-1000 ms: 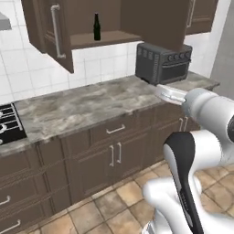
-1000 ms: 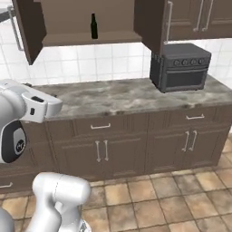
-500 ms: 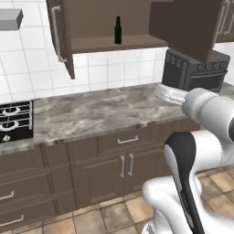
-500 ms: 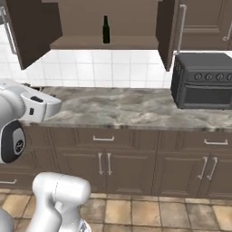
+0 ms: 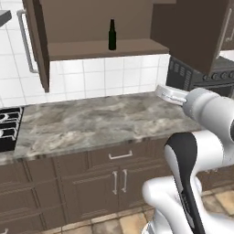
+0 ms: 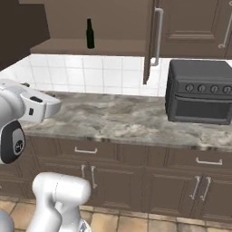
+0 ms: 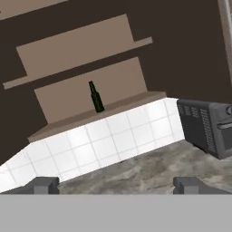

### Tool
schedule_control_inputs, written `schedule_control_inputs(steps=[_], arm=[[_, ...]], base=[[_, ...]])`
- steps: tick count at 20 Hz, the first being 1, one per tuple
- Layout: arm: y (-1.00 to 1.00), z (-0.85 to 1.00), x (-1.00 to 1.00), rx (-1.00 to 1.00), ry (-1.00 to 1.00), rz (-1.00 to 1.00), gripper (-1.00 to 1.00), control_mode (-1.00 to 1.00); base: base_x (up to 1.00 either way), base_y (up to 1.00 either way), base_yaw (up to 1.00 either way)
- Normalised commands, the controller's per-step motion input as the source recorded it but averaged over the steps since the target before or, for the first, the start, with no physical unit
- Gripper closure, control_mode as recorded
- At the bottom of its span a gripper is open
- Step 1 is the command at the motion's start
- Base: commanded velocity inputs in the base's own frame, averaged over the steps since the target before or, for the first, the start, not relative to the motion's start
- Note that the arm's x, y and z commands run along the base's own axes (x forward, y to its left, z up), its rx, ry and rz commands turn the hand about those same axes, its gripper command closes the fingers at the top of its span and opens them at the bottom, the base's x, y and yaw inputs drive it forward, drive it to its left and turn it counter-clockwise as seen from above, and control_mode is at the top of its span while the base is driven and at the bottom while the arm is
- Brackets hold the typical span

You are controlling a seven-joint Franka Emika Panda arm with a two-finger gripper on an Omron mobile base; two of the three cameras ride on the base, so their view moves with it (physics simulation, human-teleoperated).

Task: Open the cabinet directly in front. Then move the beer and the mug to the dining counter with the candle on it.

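The cabinet point(image 5: 91, 25) stands open, its left door point(image 5: 37, 43) and right door point(image 5: 194, 32) both swung out. The beer point(image 5: 112, 34), a slim dark bottle, stands alone on the lower shelf; it is also visible as the beer point(image 6: 90, 33) and the beer point(image 7: 95, 97). My gripper point(image 7: 117, 185) is open and empty, its fingertips point(image 7: 43, 185) spread wide, pointing up at the shelf from well below and in front. The gripper point(image 5: 161, 91) hovers in front of the stone counter, far from the bottle. The mug, the candle and the dining counter are out of view.
A veined stone kitchen counter point(image 5: 91, 121) runs under the cabinet over brown drawers. A black toaster oven point(image 6: 199, 90) sits on it at the right, below the open right door point(image 6: 152, 36). A stove top point(image 5: 7, 130) lies at the far left.
The base has moved, so both base views shifted: the cabinet and the beer now sit closer and more central. The gripper stays open and empty.
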Motion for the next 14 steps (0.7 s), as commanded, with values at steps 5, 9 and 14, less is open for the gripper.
schedule_control_inputs(steps=[5, 9, 14], arm=[[0.00, 0.00, 0.00, 0.00, 0.00, 0.00, -1.00, 1.00], [0.00, 0.00, 0.00, 0.00, 0.00, 0.00, -1.00, 1.00], [0.00, 0.00, 0.00, 0.00, 0.00, 0.00, -1.00, 1.00]], base=[[0.87, -0.04, 0.01], [0.60, 0.11, 0.00], [0.40, 0.14, 0.00]])
